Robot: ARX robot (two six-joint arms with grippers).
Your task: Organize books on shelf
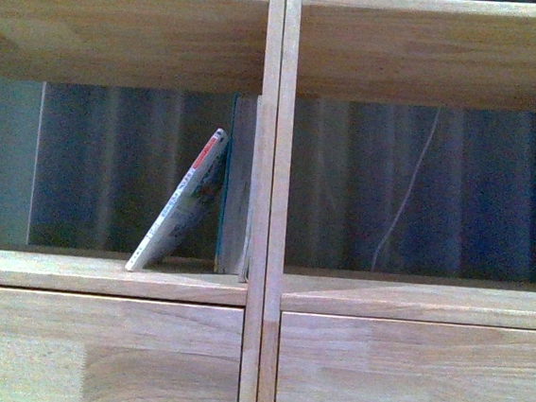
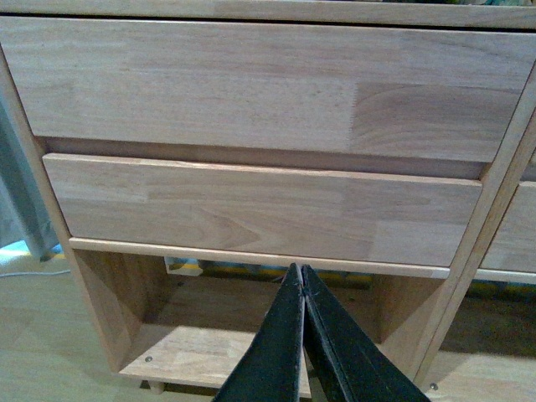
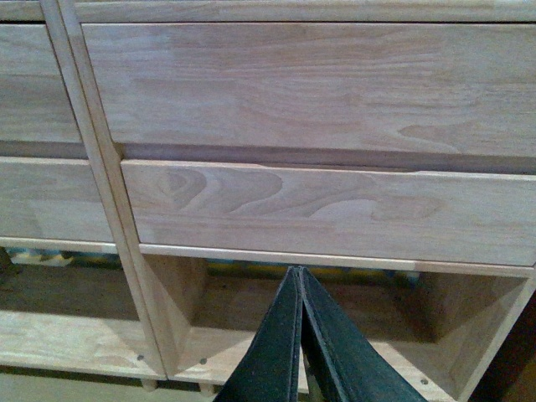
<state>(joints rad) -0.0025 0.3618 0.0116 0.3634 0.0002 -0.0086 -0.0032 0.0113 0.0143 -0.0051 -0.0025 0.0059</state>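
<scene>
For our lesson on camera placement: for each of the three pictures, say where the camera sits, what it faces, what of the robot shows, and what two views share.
Front view: on the robot's body, facing the shelf compartment with a leaning paperback and an upright teal book; no arm shows.
Left wrist view: on the left arm, facing drawer fronts; shut left gripper shows.
Right wrist view: on the right arm, facing drawer fronts; shut right gripper shows.
Both wrist views share drawers and the open bottom compartments.

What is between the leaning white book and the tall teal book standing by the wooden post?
In the front view, nothing: the leaning white-grey paperback tips toward the upright teal-edged book, leaving a bare wedge above the light-wood shelf board.
</scene>
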